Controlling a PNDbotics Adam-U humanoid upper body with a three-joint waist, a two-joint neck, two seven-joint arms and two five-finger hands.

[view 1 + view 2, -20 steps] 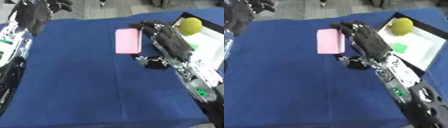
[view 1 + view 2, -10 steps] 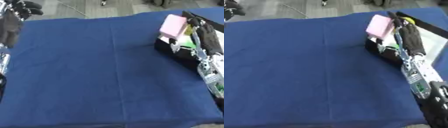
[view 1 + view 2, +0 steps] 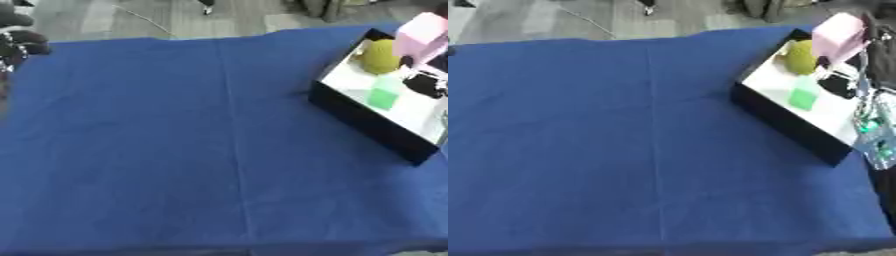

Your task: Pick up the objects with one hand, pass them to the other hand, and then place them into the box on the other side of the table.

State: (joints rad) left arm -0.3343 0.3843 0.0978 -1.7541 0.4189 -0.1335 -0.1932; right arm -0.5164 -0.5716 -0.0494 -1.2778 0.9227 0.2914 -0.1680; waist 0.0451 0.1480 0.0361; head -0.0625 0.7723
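Note:
A pink block hangs tilted above the far end of the black box at the table's right edge. My right hand is shut on the block from its right side, and a dark part of the hand hangs over the box's white floor. Inside the box lie a yellow-green round object and a small green block. My left hand shows only as dark fingers at the upper left edge, off the cloth.
A blue cloth covers the table, with a crease running down its middle. My right forearm, with green lights, stretches along the box's right side. Grey floor and cables lie beyond the far edge.
The right hand carried the pink block right, over the box. The view has hardly shifted, and the box sits about where it was.

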